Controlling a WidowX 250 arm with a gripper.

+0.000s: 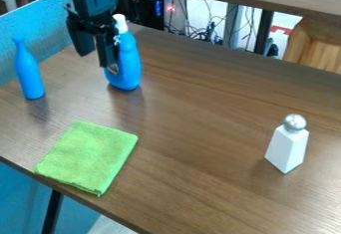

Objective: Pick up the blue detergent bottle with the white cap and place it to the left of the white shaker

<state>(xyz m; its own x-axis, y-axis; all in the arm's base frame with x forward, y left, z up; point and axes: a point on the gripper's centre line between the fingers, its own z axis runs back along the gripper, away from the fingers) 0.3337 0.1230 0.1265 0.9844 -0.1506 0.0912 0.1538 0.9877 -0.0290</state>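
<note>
Gripper (pixel 96 60) at upper left of view, over surface (pixel 193 123); jaws apart, nothing between them that I can see. Nearest: squat blue bottle (pixel 129 61), white cap, rounded body, upright just beside one jaw; contact, can't tell. No lift, by my reading. Slim blue bottle (pixel 29 73) upright near edge, smooth, narrow neck. Green cloth (pixel 86 156) flat, fuzzy, squarish. White shaker (pixel 287 148) well apart, tapered, shiny domed top.
</note>
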